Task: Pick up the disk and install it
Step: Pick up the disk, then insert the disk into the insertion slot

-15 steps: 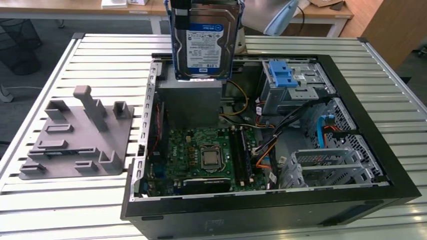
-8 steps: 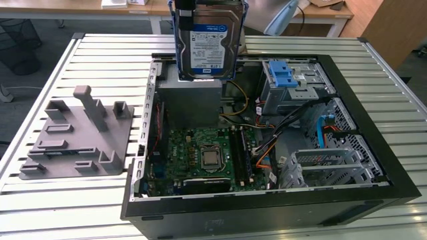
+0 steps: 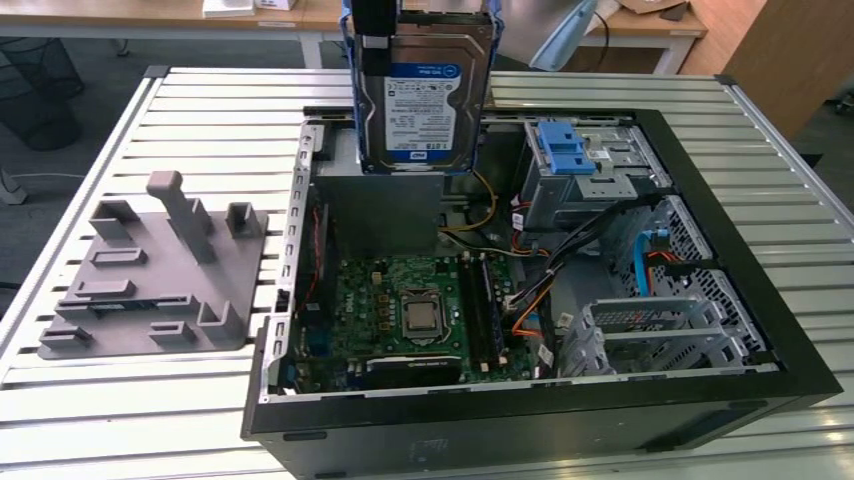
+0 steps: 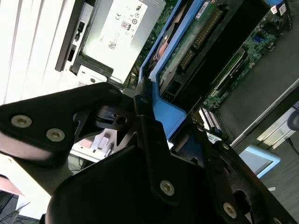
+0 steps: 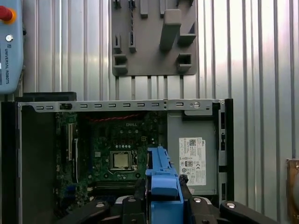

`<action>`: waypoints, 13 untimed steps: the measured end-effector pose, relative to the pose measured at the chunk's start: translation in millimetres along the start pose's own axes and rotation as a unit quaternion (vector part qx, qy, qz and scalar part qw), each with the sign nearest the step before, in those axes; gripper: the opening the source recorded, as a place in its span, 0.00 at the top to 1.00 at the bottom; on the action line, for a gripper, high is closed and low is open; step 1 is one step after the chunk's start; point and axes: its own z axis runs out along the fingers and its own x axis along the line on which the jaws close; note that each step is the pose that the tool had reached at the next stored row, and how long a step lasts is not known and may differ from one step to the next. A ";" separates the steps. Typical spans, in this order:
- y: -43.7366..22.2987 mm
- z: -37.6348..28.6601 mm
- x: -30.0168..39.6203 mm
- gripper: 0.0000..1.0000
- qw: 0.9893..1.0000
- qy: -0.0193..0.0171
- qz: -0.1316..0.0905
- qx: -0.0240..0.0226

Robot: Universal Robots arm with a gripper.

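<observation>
Transport is judged to be the step in hand. The flat rectangular silver disk (image 3: pixel 424 100) with blue plastic side rails is held upright, at twelve o'clock in the exterior view, above the open black tower computer case (image 3: pixel 747 400). The black tool (image 5: pixel 163 203) is clenched on the blue plastic at the disk's end, as is seen in both wrist views. The pick-up is done, but the disk is not yet seated.

Installation is judged to call for the rails to be squared with the grey metal drive cage (image 3: pixel 587 165) with its blue latch, at two o'clock of the green motherboard (image 3: pixel 414 300), and kept clear of the loose cables (image 3: pixel 567 255).

The case lies on the white slatted desk (image 3: pixel 120 420), with a grey moulded fixture (image 3: pixel 147 290) at nine o'clock.

A white-and-blue printed label is borne by the disk, and a white printed sticker (image 5: pixel 191 161) by the large grey box (image 5: pixel 174 140) inside the case. The print is left unread.
</observation>
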 end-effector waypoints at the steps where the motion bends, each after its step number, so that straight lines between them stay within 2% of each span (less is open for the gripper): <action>1: -2.3 0.0 0.3 0.63 1.000 0.000 0.000 0.000; 4: -8.9 0.1 0.6 0.63 1.000 0.000 0.000 0.000; 13: -10.0 0.2 0.6 0.63 1.000 0.000 0.000 0.000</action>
